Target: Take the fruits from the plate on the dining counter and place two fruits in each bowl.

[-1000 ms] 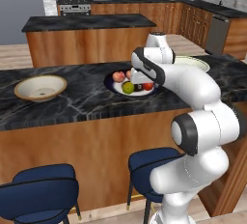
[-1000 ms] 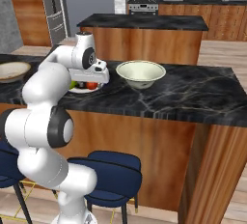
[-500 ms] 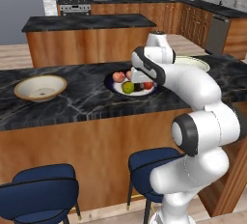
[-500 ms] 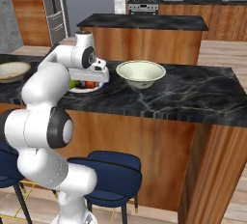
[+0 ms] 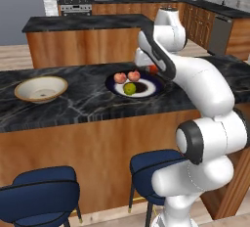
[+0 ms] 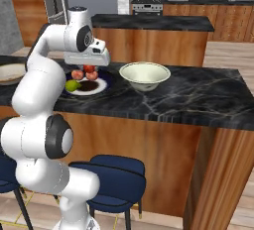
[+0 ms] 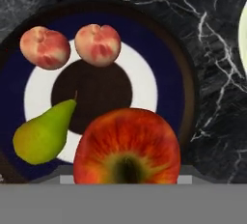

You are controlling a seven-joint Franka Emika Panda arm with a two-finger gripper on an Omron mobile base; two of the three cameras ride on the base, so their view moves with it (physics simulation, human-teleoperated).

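The gripper [image 6: 89, 67] is clamping a red-orange apple [image 7: 127, 147] above the navy-rimmed plate [image 7: 171, 73] on the dining counter [image 5: 73, 104], gripping its widest middle; the fruit looks firm, smooth, probably slippery.

No text, label, brand, number or sign can be read anywhere in these views
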